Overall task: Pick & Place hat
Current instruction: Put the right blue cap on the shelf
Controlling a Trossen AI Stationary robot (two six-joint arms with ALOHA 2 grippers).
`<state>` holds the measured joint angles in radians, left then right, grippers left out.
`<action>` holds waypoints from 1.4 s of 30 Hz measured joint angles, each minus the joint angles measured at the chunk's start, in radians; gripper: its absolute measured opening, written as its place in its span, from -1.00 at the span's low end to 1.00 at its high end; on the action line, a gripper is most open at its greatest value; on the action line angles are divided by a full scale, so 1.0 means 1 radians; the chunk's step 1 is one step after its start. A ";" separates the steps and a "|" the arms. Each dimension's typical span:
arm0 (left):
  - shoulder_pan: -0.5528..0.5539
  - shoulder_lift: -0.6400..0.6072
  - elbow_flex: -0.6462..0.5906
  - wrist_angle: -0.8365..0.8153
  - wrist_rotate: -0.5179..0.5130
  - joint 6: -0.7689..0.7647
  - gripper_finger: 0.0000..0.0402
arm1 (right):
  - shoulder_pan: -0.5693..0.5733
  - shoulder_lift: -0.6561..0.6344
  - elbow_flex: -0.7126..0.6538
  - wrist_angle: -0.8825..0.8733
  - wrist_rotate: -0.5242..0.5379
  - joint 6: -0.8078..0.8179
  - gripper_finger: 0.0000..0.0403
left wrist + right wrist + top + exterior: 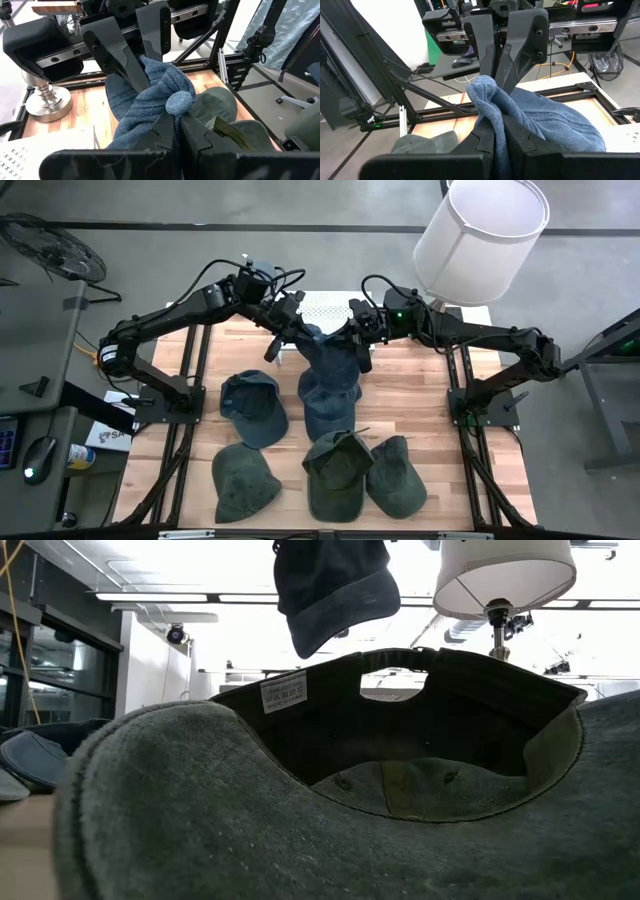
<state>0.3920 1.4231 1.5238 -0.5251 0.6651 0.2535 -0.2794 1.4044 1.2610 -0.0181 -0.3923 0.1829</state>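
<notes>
A blue denim hat (332, 365) is lifted above the table's middle; in the low view the hat (335, 590) hangs high, clear of the wood. My left gripper (298, 330) is shut on its top middle. My right gripper (354, 336) is shut on its top middle. The two grippers face each other closely. A second blue hat (330, 415) lies on the table under the held one. My left gripper (176, 117) pinches a bunched fold of the hat's blue cloth (179, 101) between its two fingers, coming from the table's left. The hat hangs below, clear of the table. My right gripper (500, 125) pinches a gathered ridge of the same cloth (485, 92), several layers, coming from the table's right. The cloth between the two grippers sags.
On the table lie two blue caps (253, 408) and three green caps (243, 483), (337, 473), (397, 475). One green cap (400, 770) lies upside down close before the low camera. A white lamp (482, 235) stands at the far right, a white perforated sheet (328, 308) at the far edge.
</notes>
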 joint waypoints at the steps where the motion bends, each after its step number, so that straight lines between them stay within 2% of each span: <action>1: 0.000 0.000 0.000 0.000 0.000 0.000 -0.99 | 0.000 0.000 0.000 0.000 0.000 0.000 -0.94; 10: 0.000 0.000 0.000 0.002 -0.011 -0.005 -0.99 | -0.001 -0.019 0.000 -0.010 0.047 0.022 -0.81; 19: 0.000 0.000 0.000 0.009 -0.077 -0.024 -0.99 | -0.002 -0.089 0.000 -0.063 0.145 0.017 -0.37; 25: 0.002 0.000 0.000 0.036 -0.138 -0.035 -0.99 | -0.002 -0.197 0.002 -0.211 0.301 -0.001 -0.15; 28: 0.023 0.000 0.000 0.084 -0.121 -0.053 -0.99 | -0.001 -0.254 0.002 -0.302 0.363 0.002 -0.12; 34: 0.101 0.017 0.000 0.155 -0.114 -0.135 -0.99 | 0.022 -0.350 0.002 -0.451 0.419 0.049 -0.14; 42: 0.160 0.101 0.006 0.237 -0.107 -0.225 -0.99 | 0.054 -0.441 0.001 -0.633 0.540 0.105 -0.20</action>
<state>0.5522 1.5241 1.5295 -0.2877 0.5583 0.0290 -0.2259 0.9633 1.2624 -0.6508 0.1476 0.2875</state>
